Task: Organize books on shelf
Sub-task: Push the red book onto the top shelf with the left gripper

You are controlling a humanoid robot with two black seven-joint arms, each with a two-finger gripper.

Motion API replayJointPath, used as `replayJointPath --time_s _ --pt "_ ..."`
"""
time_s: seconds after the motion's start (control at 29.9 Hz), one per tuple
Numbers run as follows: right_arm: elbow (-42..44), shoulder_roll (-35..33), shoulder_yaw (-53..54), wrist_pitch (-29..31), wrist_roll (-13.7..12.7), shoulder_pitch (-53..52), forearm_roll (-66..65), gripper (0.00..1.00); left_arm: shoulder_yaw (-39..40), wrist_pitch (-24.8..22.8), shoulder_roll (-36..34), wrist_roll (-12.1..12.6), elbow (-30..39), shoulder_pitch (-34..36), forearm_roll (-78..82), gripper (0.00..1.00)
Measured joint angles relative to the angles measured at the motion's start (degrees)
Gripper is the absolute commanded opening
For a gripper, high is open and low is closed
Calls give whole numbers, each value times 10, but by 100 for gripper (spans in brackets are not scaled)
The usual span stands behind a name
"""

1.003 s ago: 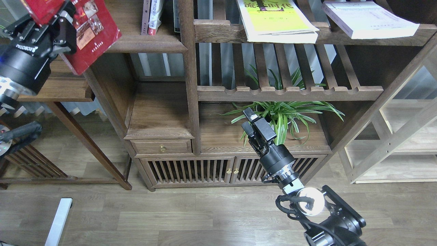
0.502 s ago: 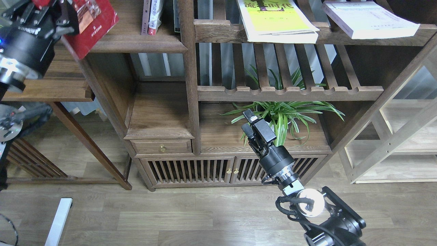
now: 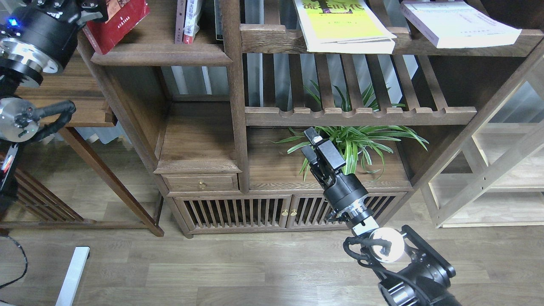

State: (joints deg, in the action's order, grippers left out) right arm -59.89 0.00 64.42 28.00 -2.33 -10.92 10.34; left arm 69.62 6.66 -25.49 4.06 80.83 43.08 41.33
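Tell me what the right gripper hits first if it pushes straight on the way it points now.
The right gripper points up and away, toward the cabinet. It would probably meet the spider plant's leaves first, with the slatted shelf's scalloped rail just above. Depth is unclear from this one view.

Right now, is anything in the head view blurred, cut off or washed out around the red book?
Head view: sharp, evenly lit, no motion blur. The red book and left gripper are cropped by the top edge, so the grip is unclear. Bright daylight shows behind the shelf slats, without glare.

Matt dark wooden shelf [image 3: 161,55]; seemingly glossy red book [image 3: 121,23].
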Motion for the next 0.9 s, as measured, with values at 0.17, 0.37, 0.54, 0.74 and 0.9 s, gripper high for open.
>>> replayJointPath --time_s 0.17,0.37,0.54,0.74,0.9 --pt "0 0 1 0 1 -1 1 95 -10 -2 1 -8 -42 26 -4 0" --pt "-1 0 6 0 1 -6 1 95 -34 -3 37 -23 -105 71 -6 0" --pt "-1 0 14 0 1 -8 2 95 -55 -6 54 -35 -175 128 -11 0" --pt "-2 0 26 0 1 -8 3 95 -100 -24 60 -42 -221 170 -34 0" --pt "-2 0 29 0 0 -8 3 95 -105 -24 60 -52 -240 173 -38 0"
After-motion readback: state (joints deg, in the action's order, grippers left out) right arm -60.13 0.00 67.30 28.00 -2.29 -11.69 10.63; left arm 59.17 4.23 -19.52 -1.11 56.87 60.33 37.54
